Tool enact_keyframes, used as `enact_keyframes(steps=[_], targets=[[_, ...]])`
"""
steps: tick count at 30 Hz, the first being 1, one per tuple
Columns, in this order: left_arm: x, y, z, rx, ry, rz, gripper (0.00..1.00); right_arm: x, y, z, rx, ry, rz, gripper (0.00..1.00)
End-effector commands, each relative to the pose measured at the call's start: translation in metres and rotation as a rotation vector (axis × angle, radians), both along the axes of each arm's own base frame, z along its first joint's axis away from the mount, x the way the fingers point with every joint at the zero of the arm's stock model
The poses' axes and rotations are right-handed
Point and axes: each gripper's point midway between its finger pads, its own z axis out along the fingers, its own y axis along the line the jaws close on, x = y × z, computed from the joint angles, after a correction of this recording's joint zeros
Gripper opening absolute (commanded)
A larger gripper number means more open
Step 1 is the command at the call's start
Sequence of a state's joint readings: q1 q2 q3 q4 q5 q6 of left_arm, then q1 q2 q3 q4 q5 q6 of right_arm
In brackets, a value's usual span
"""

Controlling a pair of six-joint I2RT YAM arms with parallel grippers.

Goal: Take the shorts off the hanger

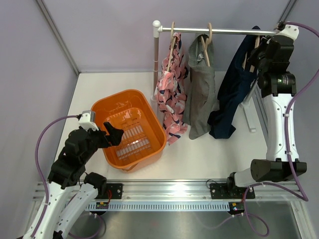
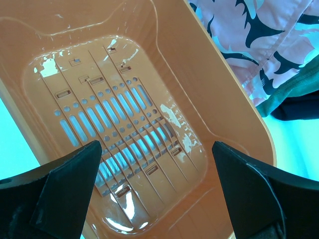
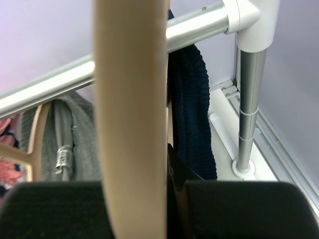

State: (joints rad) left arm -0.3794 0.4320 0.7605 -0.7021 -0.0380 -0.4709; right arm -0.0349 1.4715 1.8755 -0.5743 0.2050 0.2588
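Observation:
Three shorts hang on wooden hangers from a metal rail [image 1: 234, 31]: pink patterned ones [image 1: 172, 97] at the left, grey ones [image 1: 201, 92] in the middle and dark navy ones [image 1: 233, 92] at the right. My right gripper [image 1: 258, 54] is up at the rail's right end. In the right wrist view it [image 3: 134, 199] is shut on the navy shorts' wooden hanger [image 3: 129, 99], with the navy cloth [image 3: 192, 99] just behind and the grey shorts [image 3: 70, 134] to the left. My left gripper [image 1: 112, 132] is open and empty over the orange basket [image 1: 149, 107].
The basket [image 2: 224, 99] is empty, and the pink shorts [image 2: 254, 35] hang just past its right rim. The rack's white left post [image 1: 156, 59] stands behind the basket. Its right post [image 3: 247, 104] stands close to my right gripper. Grey walls enclose the table.

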Motion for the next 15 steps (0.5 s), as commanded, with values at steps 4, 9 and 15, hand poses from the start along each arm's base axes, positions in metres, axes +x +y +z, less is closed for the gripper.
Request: enact_keyframes(steps=[4, 9, 15], targets=[[0.006, -0.001, 0.014, -0.001, -0.046, 0.002, 0.99, -0.043, 0.018, 0.029, 0.079, -0.084, 0.07, 0.0], [0.004, -0.008, 0.016, -0.01, -0.056, -0.043, 0.99, -0.104, 0.029, 0.007, 0.109, -0.025, 0.111, 0.0], [0.001, -0.032, 0.016, -0.033, -0.071, -0.187, 0.99, -0.184, 0.064, -0.045, 0.134, 0.114, 0.293, 0.0]])
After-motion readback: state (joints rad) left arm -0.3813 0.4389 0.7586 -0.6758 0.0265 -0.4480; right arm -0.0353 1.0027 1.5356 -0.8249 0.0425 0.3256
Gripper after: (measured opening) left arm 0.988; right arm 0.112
